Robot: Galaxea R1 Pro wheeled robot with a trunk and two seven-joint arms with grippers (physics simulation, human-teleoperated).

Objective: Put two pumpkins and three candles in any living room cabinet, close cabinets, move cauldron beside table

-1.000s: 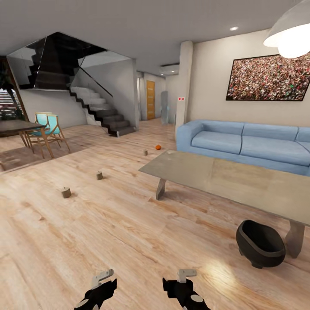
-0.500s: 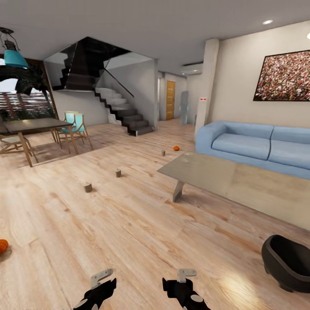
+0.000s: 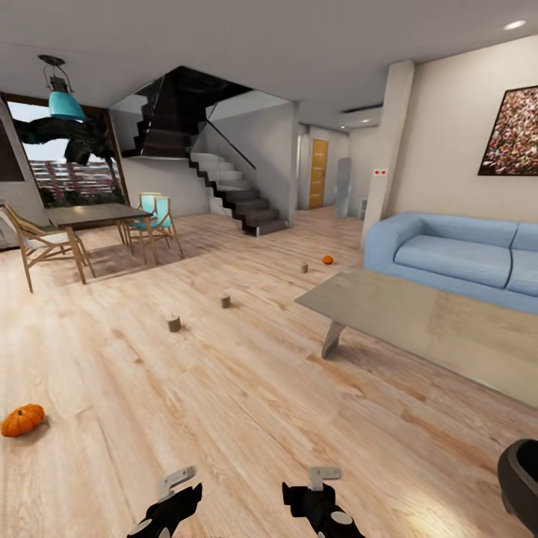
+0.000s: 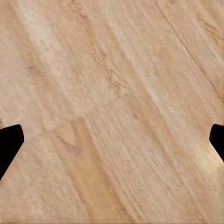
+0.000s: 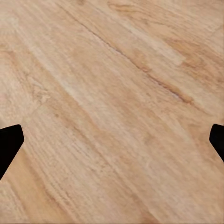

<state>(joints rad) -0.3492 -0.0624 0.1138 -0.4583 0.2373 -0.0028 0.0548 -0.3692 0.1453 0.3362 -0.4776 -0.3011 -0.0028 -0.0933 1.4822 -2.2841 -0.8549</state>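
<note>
While nothing is held and the base is judged to be in transit, the search-and-approach step is taken to be in hand. At far left a pumpkin (image 3: 22, 420) is seen on the floor (image 3: 246, 388), then three candles (image 3: 173, 323) (image 3: 225, 300) (image 3: 304, 267) in a receding line, a second pumpkin (image 3: 327, 259) near the sofa (image 3: 448, 254), the low table (image 3: 418, 321), and the cauldron (image 3: 521, 478) at the right edge. The left gripper (image 3: 173, 489) and right gripper (image 3: 317, 487) are held low with jaws spread wide over bare boards. The nearest pumpkin should be approached next; a cabinet is yet to be located.
</note>
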